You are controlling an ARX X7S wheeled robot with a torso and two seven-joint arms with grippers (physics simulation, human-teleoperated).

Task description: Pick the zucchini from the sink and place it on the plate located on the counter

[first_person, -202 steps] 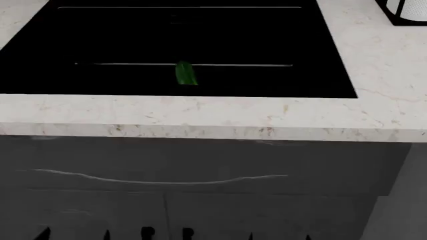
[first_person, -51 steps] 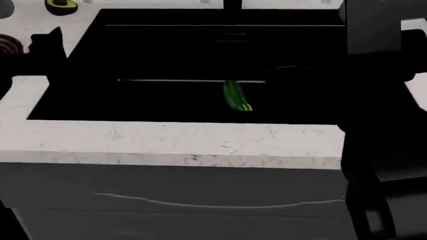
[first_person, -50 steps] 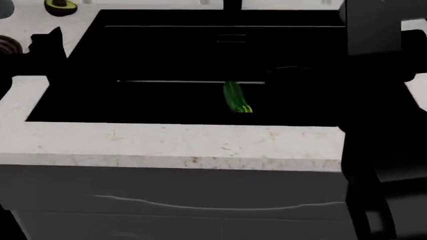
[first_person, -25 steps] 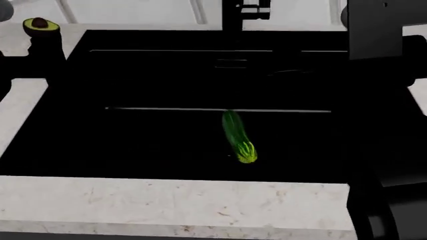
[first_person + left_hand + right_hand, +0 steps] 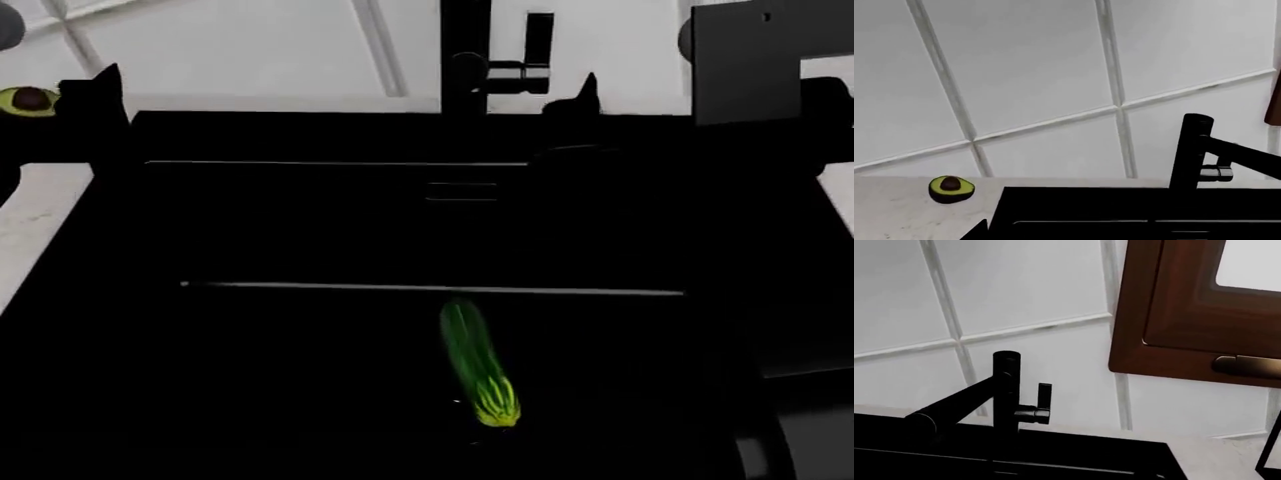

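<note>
The zucchini [image 5: 471, 358] lies on the floor of the black sink [image 5: 267, 230], its yellow-streaked end nearest me. It shows only in the head view. My left gripper [image 5: 96, 92] is a dark shape above the sink's far left corner, over the counter [image 5: 27, 225]. My right gripper [image 5: 582, 98] hangs over the sink's far rim right of the faucet [image 5: 465, 50]. Both are high above the zucchini and well away from it. Their jaws blend into the black basin, so I cannot tell how they stand. The plate is out of view.
A halved avocado [image 5: 27, 98] lies on the counter at the far left, also in the left wrist view [image 5: 951, 188]. White tiled wall rises behind the sink. A brown wooden window frame [image 5: 1187, 320] shows in the right wrist view. My right arm's grey housing [image 5: 767, 60] stands at the upper right.
The head view has moved forward and down over the sink. The front counter edge has left the view and the zucchini shows lower and larger. The zucchini itself has not moved.
</note>
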